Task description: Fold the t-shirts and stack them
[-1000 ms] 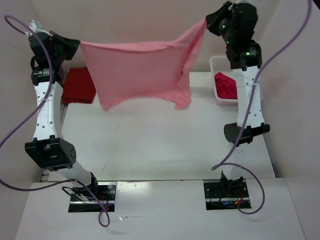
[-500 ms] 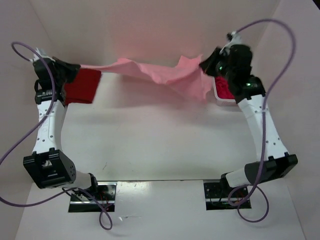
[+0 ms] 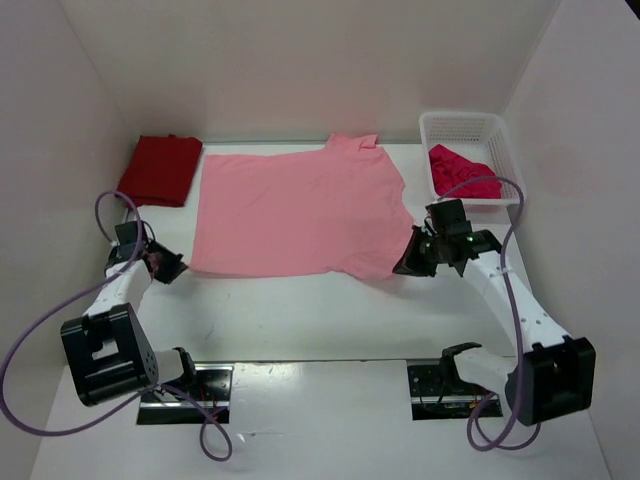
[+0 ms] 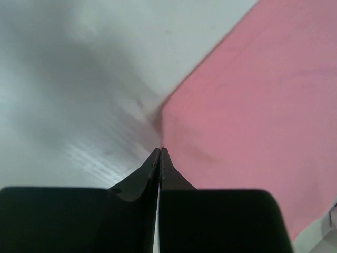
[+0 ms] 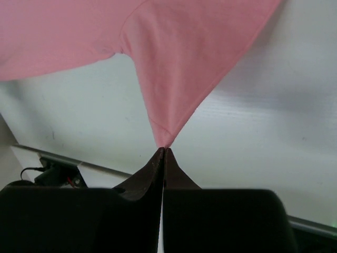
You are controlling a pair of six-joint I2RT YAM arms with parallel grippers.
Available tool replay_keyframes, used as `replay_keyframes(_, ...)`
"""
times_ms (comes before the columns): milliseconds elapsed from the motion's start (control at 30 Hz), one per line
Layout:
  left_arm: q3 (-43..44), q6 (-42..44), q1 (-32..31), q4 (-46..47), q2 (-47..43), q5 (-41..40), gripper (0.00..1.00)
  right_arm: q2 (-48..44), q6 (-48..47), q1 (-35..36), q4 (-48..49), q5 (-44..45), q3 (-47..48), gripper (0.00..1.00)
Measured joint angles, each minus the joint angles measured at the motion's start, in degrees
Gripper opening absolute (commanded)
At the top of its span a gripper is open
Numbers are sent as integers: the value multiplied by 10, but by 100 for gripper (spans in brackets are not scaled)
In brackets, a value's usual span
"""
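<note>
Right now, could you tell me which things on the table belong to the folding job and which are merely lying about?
For the job:
light pink t-shirt, spread flat
dark red t-shirt, folded, far left
crimson-pink t-shirt, bunched in the white mesh basket

Just lying about:
white mesh basket, merely holding that shirt

No legible text, label or number anywhere in view

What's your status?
Both shut: left claw, right claw pinch pink shirt, near edge. Shirt flat, unfolded. Clear of red shirt and crimson shirt in basket.
</note>
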Motion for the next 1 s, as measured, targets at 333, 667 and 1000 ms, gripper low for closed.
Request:
replay_keyframes(333, -11, 24, 41, -67, -47, 29, 0, -129, 48, 8, -132, -37, -33, 0)
replay_keyframes(667, 52, 19, 40, -66, 3, 68, 0, 10, 46, -13, -92, -2, 30, 0)
replay_keyframes(1000, 133, -14, 18, -6, 107, 82, 0, 198, 16, -36, 7, 53, 214, 0)
